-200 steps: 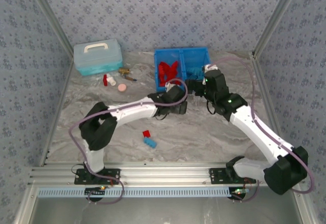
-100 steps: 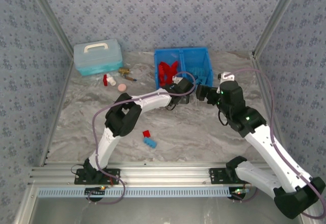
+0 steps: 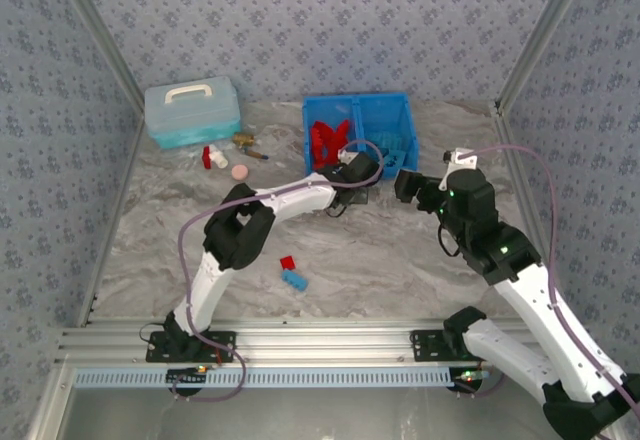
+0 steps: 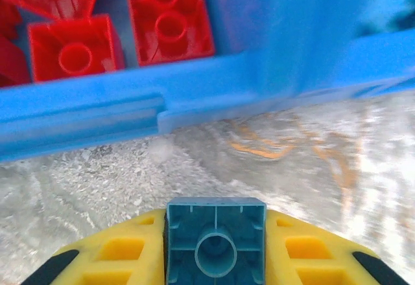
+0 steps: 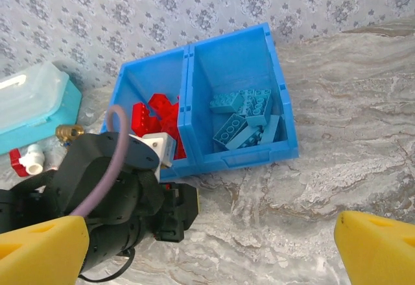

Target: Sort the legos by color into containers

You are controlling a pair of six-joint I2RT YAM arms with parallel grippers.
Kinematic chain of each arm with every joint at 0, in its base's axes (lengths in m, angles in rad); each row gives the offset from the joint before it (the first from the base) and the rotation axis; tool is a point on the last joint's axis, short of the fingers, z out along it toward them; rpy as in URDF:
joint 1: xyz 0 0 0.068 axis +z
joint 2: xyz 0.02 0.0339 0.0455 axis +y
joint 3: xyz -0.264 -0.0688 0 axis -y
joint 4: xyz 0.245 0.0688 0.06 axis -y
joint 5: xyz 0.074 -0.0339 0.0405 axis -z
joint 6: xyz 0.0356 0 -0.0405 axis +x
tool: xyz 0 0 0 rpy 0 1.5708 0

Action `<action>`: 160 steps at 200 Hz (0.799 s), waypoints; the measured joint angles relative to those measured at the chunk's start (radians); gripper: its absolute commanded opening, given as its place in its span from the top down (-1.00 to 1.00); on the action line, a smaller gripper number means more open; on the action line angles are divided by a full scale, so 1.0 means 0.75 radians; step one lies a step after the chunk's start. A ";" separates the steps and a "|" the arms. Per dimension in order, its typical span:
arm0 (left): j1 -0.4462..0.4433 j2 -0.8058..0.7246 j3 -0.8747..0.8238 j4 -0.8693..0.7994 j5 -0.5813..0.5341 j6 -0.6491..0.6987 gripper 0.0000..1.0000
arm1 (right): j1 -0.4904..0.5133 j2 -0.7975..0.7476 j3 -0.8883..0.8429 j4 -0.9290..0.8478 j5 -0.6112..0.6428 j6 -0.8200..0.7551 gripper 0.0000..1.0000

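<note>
The blue bin (image 3: 358, 110) stands at the back middle of the table. Its left compartment holds red legos (image 3: 330, 140), its right compartment light blue legos (image 5: 246, 113). My left gripper (image 3: 362, 173) is just before the bin's front wall (image 4: 194, 100), shut on a light blue lego (image 4: 216, 243) whose hollow underside faces the camera. Red legos (image 4: 168, 16) lie right behind that wall. My right gripper (image 3: 405, 185) hangs open to the right of the left one, nothing between its yellow fingers (image 5: 42, 252). A loose red lego (image 3: 288, 262) and a blue lego (image 3: 294, 280) lie on the table's near middle.
A pale teal lidded box (image 3: 192, 110) stands at the back left. Before it lie a red-and-white bottle (image 3: 211, 157), a pink disc (image 3: 239, 172) and a small brass piece (image 3: 248, 145). Patterned walls close in the table.
My right gripper has drawn back from the bin toward the right and the near side. My left arm stretched forward to the bin's front wall, and is still moving.
</note>
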 measured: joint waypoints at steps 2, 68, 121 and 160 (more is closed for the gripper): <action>-0.002 -0.011 0.003 -0.002 -0.001 0.003 0.46 | 0.000 -0.008 0.000 -0.003 0.000 0.001 -1.00; -0.009 0.102 0.789 -0.039 -0.073 0.202 0.42 | 0.000 -0.160 -0.047 -0.098 0.026 0.071 -1.00; 0.070 0.482 1.199 0.006 -0.091 0.375 0.21 | 0.000 -0.217 -0.047 -0.178 0.036 0.085 -1.00; 0.086 0.611 1.199 -0.003 -0.070 0.444 -0.09 | 0.000 -0.226 -0.053 -0.198 0.036 0.108 -1.00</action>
